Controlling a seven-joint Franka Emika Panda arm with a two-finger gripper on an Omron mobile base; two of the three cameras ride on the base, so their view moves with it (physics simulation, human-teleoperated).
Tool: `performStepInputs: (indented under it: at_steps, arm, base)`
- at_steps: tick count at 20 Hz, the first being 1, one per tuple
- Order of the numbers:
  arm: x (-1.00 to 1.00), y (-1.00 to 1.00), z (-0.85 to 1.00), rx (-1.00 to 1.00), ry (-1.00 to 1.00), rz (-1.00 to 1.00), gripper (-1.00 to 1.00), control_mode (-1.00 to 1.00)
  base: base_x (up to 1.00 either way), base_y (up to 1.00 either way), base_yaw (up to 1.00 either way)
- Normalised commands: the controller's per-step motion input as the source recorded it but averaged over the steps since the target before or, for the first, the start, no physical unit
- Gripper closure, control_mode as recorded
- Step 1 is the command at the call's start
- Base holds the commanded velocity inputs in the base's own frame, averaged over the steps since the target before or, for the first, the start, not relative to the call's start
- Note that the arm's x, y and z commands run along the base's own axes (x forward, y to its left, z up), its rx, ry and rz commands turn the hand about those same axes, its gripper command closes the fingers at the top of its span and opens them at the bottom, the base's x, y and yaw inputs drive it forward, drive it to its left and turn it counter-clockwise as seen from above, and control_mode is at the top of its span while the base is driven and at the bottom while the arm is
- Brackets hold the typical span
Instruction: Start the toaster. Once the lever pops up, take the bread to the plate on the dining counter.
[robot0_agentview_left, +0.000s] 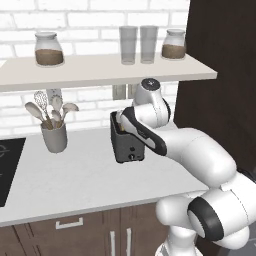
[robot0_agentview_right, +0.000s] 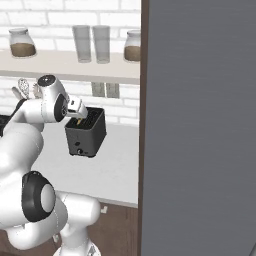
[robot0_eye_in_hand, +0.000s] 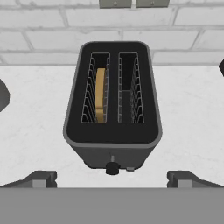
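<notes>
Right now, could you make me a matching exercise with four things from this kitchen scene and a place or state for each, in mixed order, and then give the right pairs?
Things:
1. bread
2. toaster
3. utensil cup
4. tool

Places or states:
A. on the counter, holding spoons and a whisk
B. open, above the toaster
C. standing in one toaster slot, the other slot empty
D. on the white counter, in front of the brick wall

Pairs: 1-C, 2-D, 3-A, 4-B
</notes>
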Motion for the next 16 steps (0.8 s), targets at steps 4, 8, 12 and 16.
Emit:
performStepInputs:
  at_steps: [4, 8, 12, 16]
  arm:
    - [0.00, 0.00, 0.00, 0.00, 0.00, 0.00, -1.00, -1.00]
    - [0.00, 0.00, 0.00, 0.00, 0.00, 0.00, -1.00, -1.00]
    - [0.00, 0.00, 0.00, 0.00, 0.00, 0.00, -1.00, -1.00]
    - [0.00, 0.00, 0.00, 0.00, 0.00, 0.00, -1.00, -1.00]
  base:
    - [0.00, 0.00, 0.00]
    - [0.00, 0.00, 0.00]
    - [0.00, 0.00, 0.00]
    - [0.00, 0.00, 0.00]
